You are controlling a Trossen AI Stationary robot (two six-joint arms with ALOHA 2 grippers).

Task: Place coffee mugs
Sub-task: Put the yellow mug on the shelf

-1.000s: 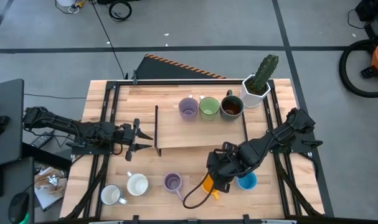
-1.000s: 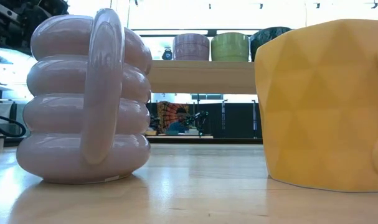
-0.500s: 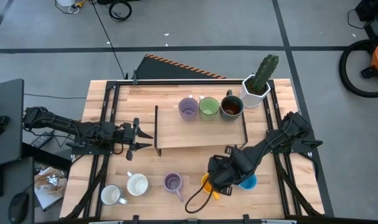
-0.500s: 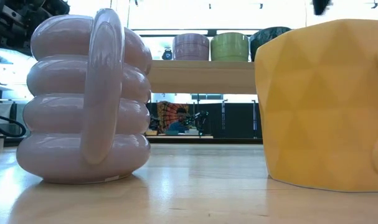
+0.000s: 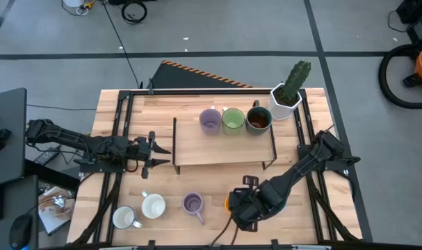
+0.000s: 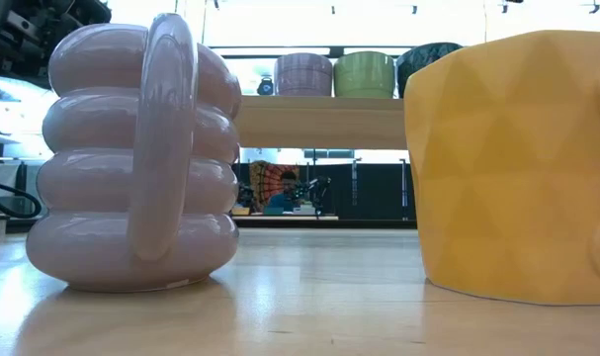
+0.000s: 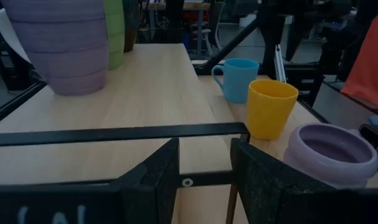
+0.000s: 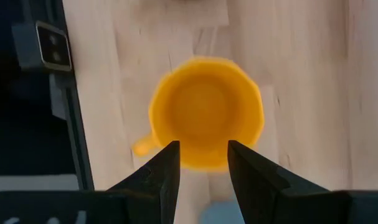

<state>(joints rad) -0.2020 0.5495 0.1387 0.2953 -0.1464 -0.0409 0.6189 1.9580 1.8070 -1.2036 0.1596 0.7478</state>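
Right gripper (image 8: pixel 201 171) hovers directly above the upright orange mug (image 8: pixel 205 112), fingers apart. Left gripper (image 7: pixel 204 168) waits, seemingly open, beside the wooden shelf (image 5: pixel 221 142).

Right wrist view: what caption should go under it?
Open fingers hover above the orange mug on the wooden table.
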